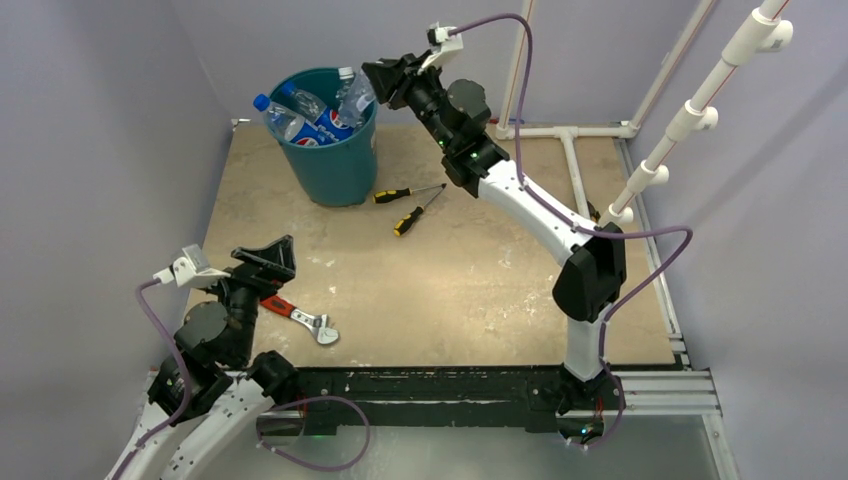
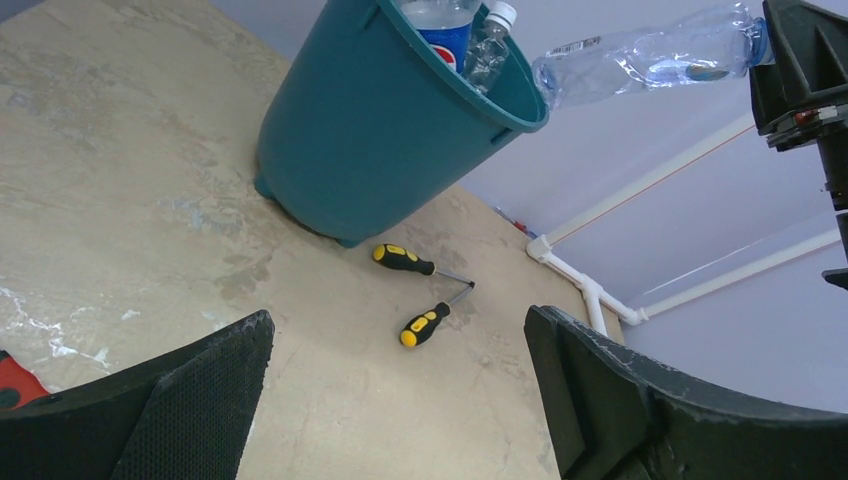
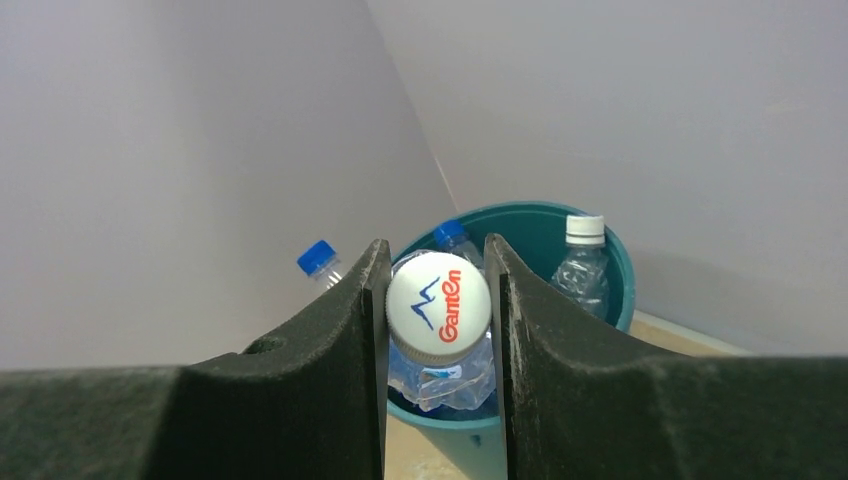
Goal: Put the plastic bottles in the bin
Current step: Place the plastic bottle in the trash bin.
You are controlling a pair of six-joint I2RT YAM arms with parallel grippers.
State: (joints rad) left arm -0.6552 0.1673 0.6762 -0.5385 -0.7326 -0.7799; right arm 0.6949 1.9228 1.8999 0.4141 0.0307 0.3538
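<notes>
Screwdrivers (image 1: 412, 217) lie just beside the bin (image 1: 340, 165) and a wrench (image 1: 300, 317) near the spread left fingers (image 1: 268, 260), while the right fingers (image 1: 385, 75) pinch a bottle (image 1: 355, 98) at its rim.

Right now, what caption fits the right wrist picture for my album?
Right end effector grips a white-capped bottle, with the teal bin just beyond.

You see a teal-green bin (image 1: 340, 175), clear bottles (image 1: 300, 120) with blue caps and blue, red and white labels, one clear bottle (image 3: 442, 375) whose white cap (image 3: 438, 305) has red and blue writing, yellow-and-black screwdrivers (image 1: 408, 193), a red-handled wrench (image 1: 300, 318) with a silver head, and a sandy, blotchy table (image 1: 470, 300).
</notes>
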